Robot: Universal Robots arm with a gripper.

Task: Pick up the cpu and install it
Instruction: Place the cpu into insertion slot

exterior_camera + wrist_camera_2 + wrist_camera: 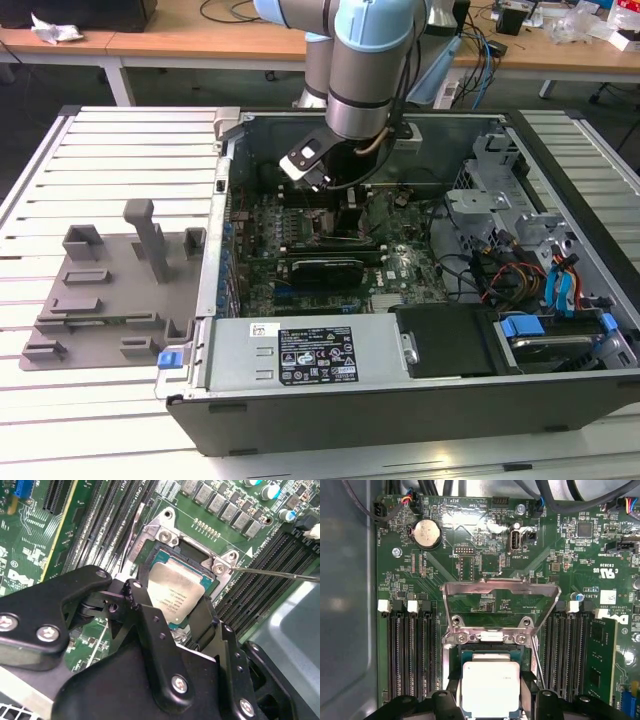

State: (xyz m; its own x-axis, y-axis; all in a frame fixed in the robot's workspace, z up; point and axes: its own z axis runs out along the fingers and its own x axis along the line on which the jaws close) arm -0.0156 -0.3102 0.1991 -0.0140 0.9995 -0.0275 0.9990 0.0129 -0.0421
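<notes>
Hanging down into the open computer case [232, 345], the arm [370, 60] holds its claw [172, 611] right over the CPU socket [165, 555] on the green motherboard [470, 540]. The case lies on the slatted table [100, 150], with the grey fixture tray [110, 290] beside it toward the exterior view's left.

The cpu [180, 590] sits straight between the two black fingers [145, 610] — not off to either side, but squarely in the narrow gap. In both wrist views the fingers lie flush against two opposite edges of the chip, hiding its green rim there. By that I judge the claw closed to the width of the chip and gripping it, with nothing else in its hold.

The silvery top faces up and lies level with the socket frame. Being square, the chip has no long axis to line up; what counts is that its edges run parallel to the socket's sides, and they appear to. Whether it already rests in the socket or hovers just above it I cannot tell.

The metal load plate [500, 586] stands hinged open on the socket's far side, clear of the chip — and the thin retention lever [275, 574] sticks out sideways, apart from the fingers. Memory slots [412, 655] flank the socket on both sides.
</notes>
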